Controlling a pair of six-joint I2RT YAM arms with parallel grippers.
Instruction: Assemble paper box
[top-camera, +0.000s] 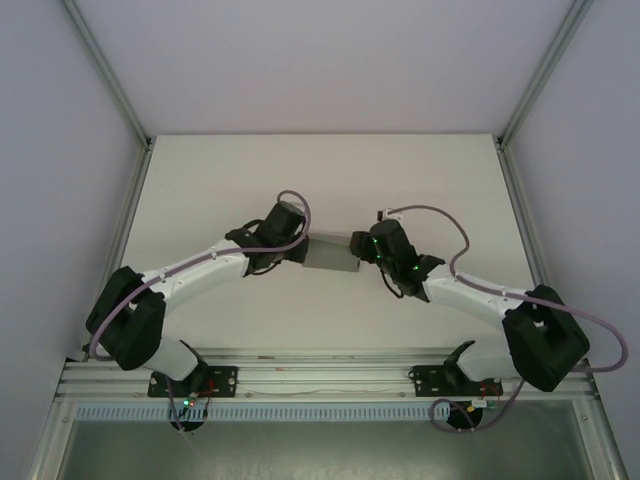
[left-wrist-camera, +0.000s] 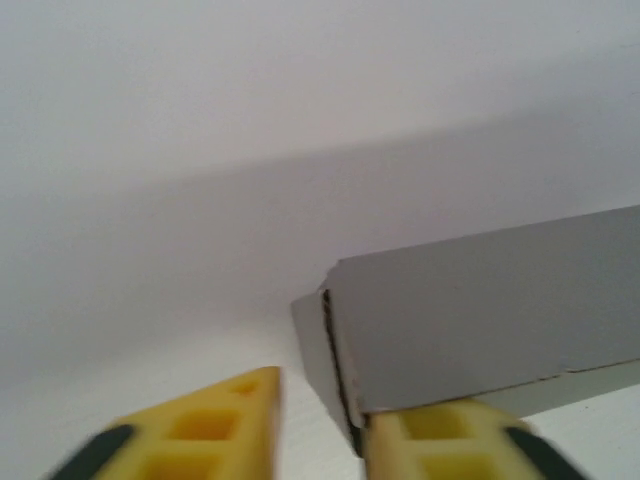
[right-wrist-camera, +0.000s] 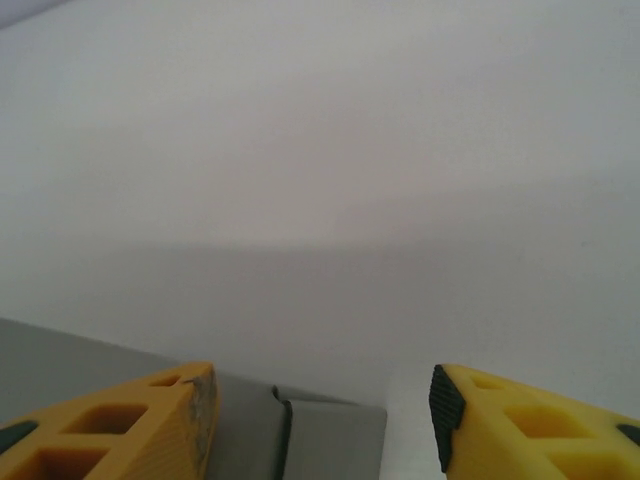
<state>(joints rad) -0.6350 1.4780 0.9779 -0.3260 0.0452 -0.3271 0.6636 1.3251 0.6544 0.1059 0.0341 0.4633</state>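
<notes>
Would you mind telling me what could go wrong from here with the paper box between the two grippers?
1. Both the left gripper and right gripper stand open at the ends of the paper box, so a nudge from either might slide it.
2. The corner seam shows a dark gap; that flap may spring open.
</notes>
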